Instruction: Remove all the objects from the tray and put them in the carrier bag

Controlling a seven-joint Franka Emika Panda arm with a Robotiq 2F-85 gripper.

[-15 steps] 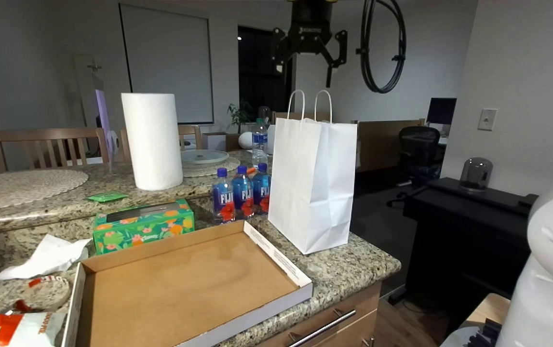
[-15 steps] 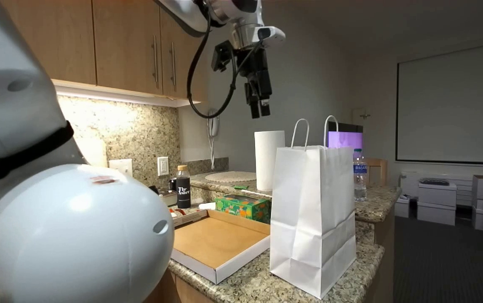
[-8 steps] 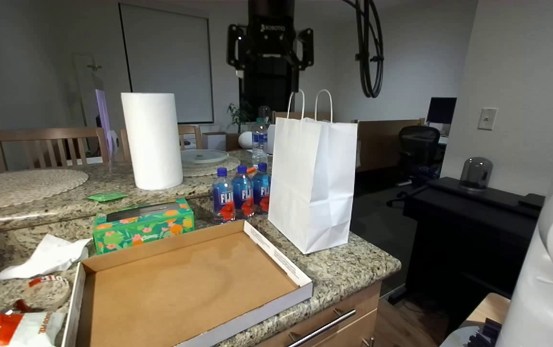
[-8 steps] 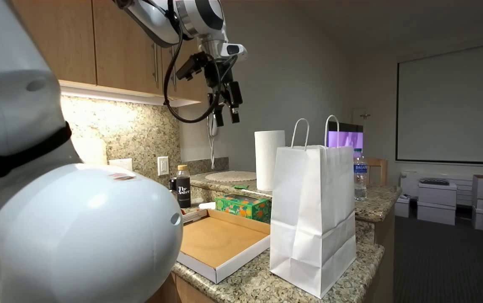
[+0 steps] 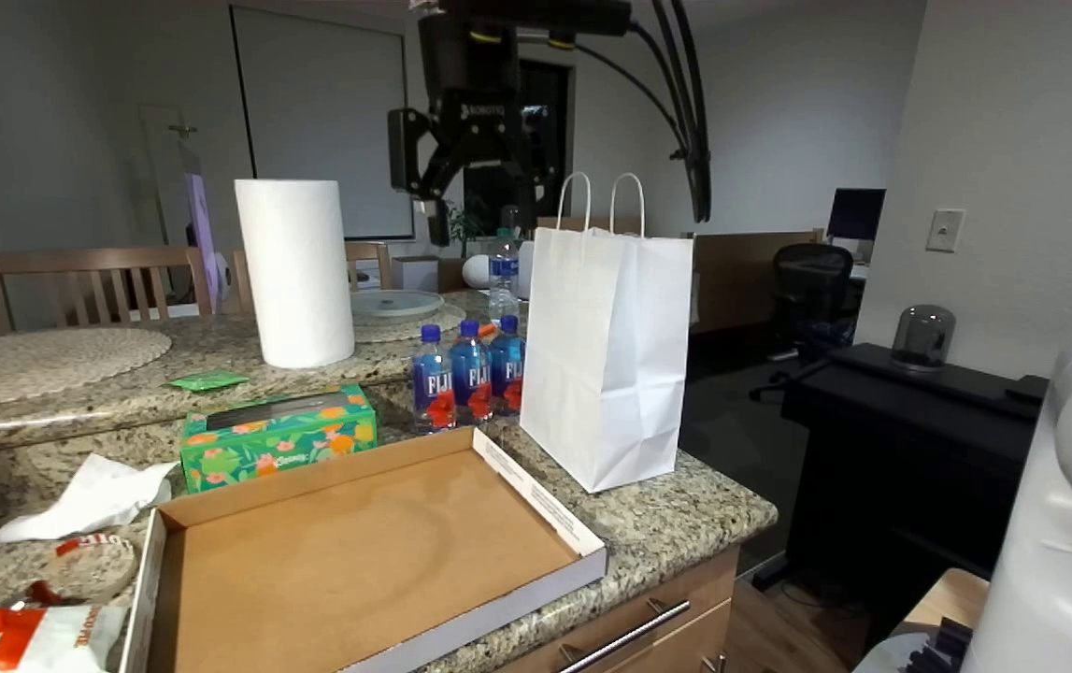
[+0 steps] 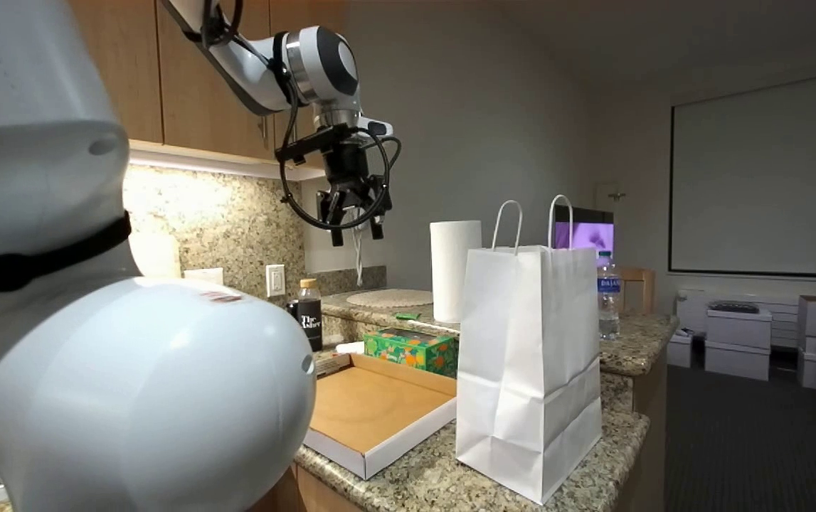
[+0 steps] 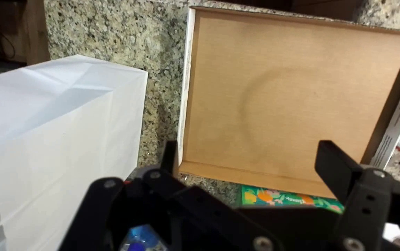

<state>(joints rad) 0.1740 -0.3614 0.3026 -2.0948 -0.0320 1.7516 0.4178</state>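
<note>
Swinging away from white carrier bag (image 5: 606,365), pincer (image 6: 357,234) hangs lower, spread wide, holding nothing; bag stands upright on tabletop (image 5: 676,519) beside bare tray (image 5: 358,561). Unloading likely finished; bag's inside hidden.

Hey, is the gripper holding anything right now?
No, in the wrist view the gripper is open, its fingers wide apart with the cardboard tray showing through the gap.

Flat-fronted pale wooden cupboards (image 6: 198,107) hang above a brightly lit speckled granite backsplash (image 6: 215,206) in an exterior view, where a dark grey floor (image 6: 756,448) spreads before a grey wall (image 6: 628,142) bearing a pale dark-edged rectangular panel (image 6: 767,174). In an exterior view, a black office chair (image 5: 811,271) stands in front of a brown partition (image 5: 732,280).
</note>
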